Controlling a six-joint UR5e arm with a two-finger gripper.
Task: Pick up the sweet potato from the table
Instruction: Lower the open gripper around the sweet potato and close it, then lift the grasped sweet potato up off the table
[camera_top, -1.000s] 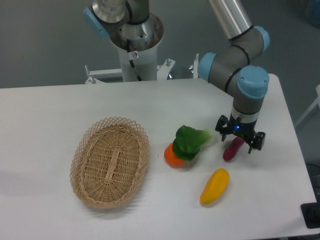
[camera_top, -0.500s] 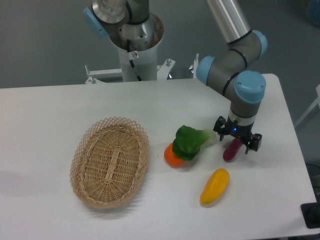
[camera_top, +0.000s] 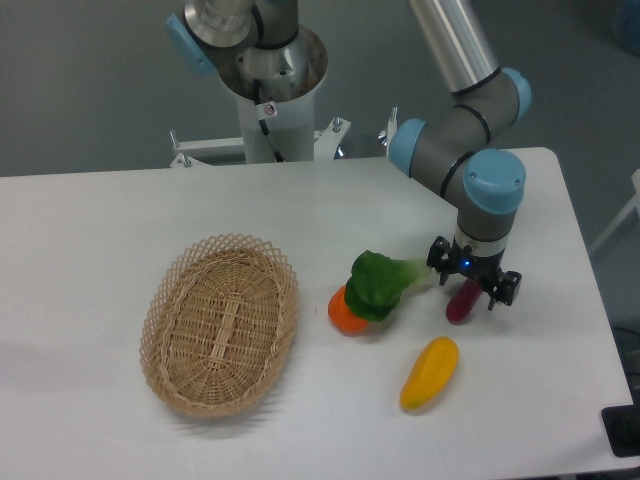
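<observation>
1. In the fixed camera view, the sweet potato (camera_top: 462, 302) lay on the white table (camera_top: 90, 220) toward its right side, a small dark magenta, finger-like piece with tapered ends, its long axis running from lower left to upper right.

2. The gripper (camera_top: 470, 282) hung directly over the sweet potato's upper end, hiding that end. Its two black fingers stood spread to either side of the vegetable, clearly wider than it. Whether either finger touched the skin could not be told from this angle; nothing was gripped yet.

3. Just left of the gripper lay a leafy green vegetable (camera_top: 380, 283), its pale stalk end reaching toward the left finger, and it rested partly on an orange round fruit (camera_top: 345, 313). A yellow oblong vegetable (camera_top: 430, 372) lay below the sweet potato, apart from it. A woven oval basket (camera_top: 220, 322) sat well apart on the left.

4. Judged from its look, the sweet potato was probably light, stiff and smooth-skinned, likely a toy, so it should not crush, but its rounded, tapering form could slip or swivel out of a pinch near either tip.

5. The best hold seemed to be across the thick middle, fingers closing square to the long axis. The gripper sat toward the upper end, so a grasp there risked the piece tilting.

6. The green stalk lay close to the left finger, but closing would move that finger away from it.
</observation>
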